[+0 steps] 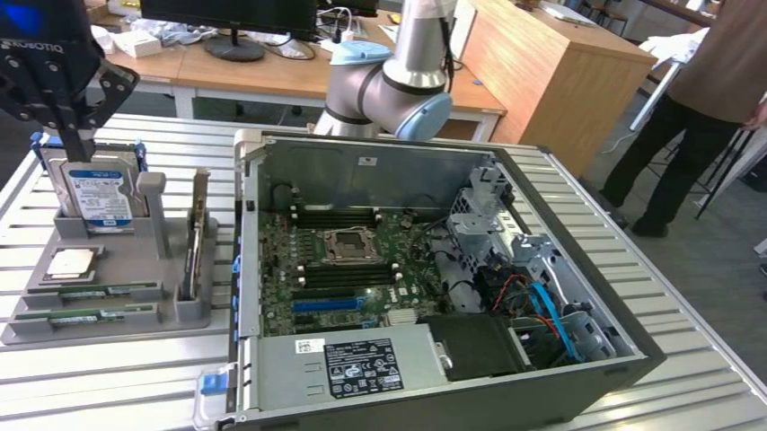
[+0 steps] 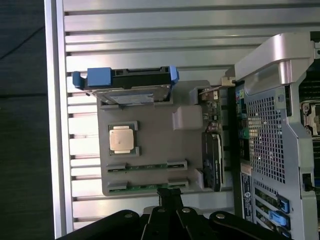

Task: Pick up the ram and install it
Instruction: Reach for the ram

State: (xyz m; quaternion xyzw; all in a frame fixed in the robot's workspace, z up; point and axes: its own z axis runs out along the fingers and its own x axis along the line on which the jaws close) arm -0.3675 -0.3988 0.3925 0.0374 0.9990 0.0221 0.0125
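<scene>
step: reaching for ram (image 2: 140, 187) in grey tray (image 2: 150, 135) | claw (image 1: 78, 153): clenched empty, hovering above that tray | care: needing centring over stick (twin (image 2: 145, 166) lying alongside)

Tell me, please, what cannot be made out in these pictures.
- Wrist view: the shut pincer covers part of the ram stick farthest from the hard drive.
- Exterior view: the top edge cuts off the pincer; it hides part of the hard drive.
- Both views: chip print too small.
</scene>
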